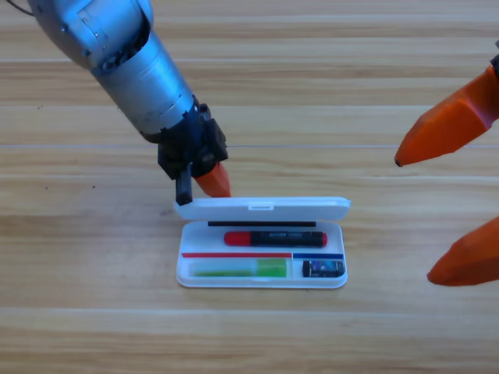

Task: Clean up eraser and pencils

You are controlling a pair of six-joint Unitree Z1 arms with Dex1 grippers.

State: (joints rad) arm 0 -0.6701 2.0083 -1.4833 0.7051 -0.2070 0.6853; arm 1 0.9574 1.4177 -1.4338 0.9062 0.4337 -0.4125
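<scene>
Left tool (204,178), black with orange jaws on the grey arm that comes in from the tabletop's far left corner, points down just behind the far left corner of the white plastic case (262,277), at the left end of its raised lid (263,208); whether its jaws are apart or together cannot be told. Right tool (460,199) waits at the right edge of the wooden tabletop (93,257), its two orange jaws spread wide with nothing between them. Inside the case, the red-capped black marker (275,238) lies lengthwise in the far compartment. Nearer the front edge, the light green translucent pen (238,269) fills the long left compartment, and the small dark blue-black rectangular eraser (323,269) sits in the short right compartment.
</scene>
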